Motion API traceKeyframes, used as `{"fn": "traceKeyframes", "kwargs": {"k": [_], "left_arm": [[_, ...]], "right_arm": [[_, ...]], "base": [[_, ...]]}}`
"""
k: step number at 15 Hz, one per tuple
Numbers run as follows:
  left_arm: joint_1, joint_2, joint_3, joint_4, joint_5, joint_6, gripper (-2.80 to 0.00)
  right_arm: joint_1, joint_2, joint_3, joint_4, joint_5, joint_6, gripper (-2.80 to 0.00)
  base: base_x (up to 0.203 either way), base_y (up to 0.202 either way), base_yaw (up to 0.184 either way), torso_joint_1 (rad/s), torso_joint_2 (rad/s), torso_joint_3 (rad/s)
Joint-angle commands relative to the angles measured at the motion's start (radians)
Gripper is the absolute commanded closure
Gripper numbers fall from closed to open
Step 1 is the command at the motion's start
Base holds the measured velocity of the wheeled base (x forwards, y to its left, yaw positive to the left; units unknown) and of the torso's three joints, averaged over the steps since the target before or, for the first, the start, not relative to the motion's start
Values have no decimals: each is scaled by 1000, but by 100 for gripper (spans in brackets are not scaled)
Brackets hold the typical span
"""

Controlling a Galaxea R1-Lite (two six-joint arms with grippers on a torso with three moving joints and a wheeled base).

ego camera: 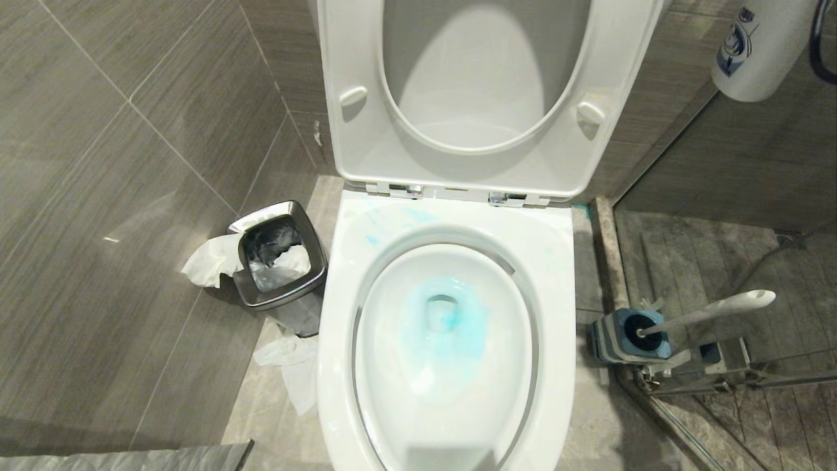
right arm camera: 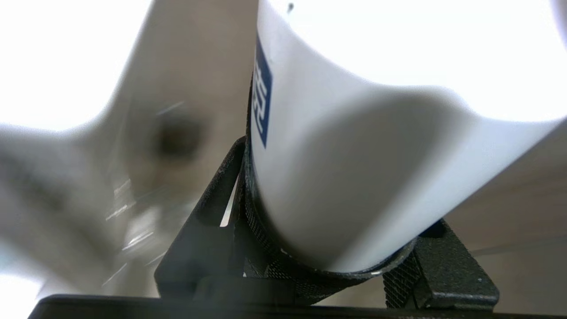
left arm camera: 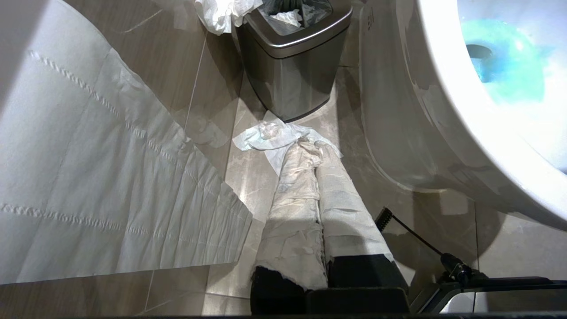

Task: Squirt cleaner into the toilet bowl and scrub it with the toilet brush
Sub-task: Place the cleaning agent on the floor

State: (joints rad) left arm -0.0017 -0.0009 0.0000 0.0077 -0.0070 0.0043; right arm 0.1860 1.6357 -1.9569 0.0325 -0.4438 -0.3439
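A: Any writing to read here?

B: Only on the white bottle [ego camera: 762, 46], up by the wall to the right of the toilet bowl [ego camera: 451, 366]. It carries a blue printed emblem, too small to read.

A: And closer in?

B: On the white bottle [right arm camera: 354, 155] in the right wrist view, a dark blue patch holds white characters, seen edge-on; I cannot make them out.
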Motion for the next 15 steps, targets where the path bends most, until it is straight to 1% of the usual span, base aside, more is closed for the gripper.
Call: {"fn": "traceKeyframes", "kwargs": {"k": [1, 2, 3, 4, 6, 8, 11, 13, 15], "left_arm": [[0, 1, 2, 0, -1, 0, 0], [0, 1, 2, 0, 1, 0, 0], [0, 1, 2, 0, 1, 0, 0], [0, 1, 2, 0, 1, 0, 0], [0, 1, 2, 0, -1, 0, 0], [0, 1, 2, 0, 1, 0, 0], [0, 1, 2, 0, -1, 0, 0], [0, 1, 2, 0, 0, 0, 0], [0, 1, 2, 0, -1, 0, 0]], "right_arm": [[-110, -84, 46, 177, 322, 235, 0], [-118, -91, 78, 184, 339, 258, 0], [-120, -99, 109, 187, 342, 265, 0], [-121, -102, 117, 201, 342, 267, 0], [-122, -101, 97, 286, 341, 266, 0], [-123, -99, 104, 302, 332, 269, 0], [-130, -110, 134, 296, 268, 268, 0], [-137, -114, 161, 266, 264, 270, 0], [-156, -113, 175, 200, 264, 268, 0]], "base": [[0, 0, 0, 0, 0, 0], [0, 0, 0, 0, 0, 0], [0, 0, 0, 0, 0, 0], [0, 0, 0, 0, 0, 0], [0, 0, 0, 0, 0, 0], [0, 0, 0, 0, 0, 0], [0, 0, 0, 0, 0, 0], [0, 0, 0, 0, 0, 0], [0, 0, 0, 0, 0, 0]]}}
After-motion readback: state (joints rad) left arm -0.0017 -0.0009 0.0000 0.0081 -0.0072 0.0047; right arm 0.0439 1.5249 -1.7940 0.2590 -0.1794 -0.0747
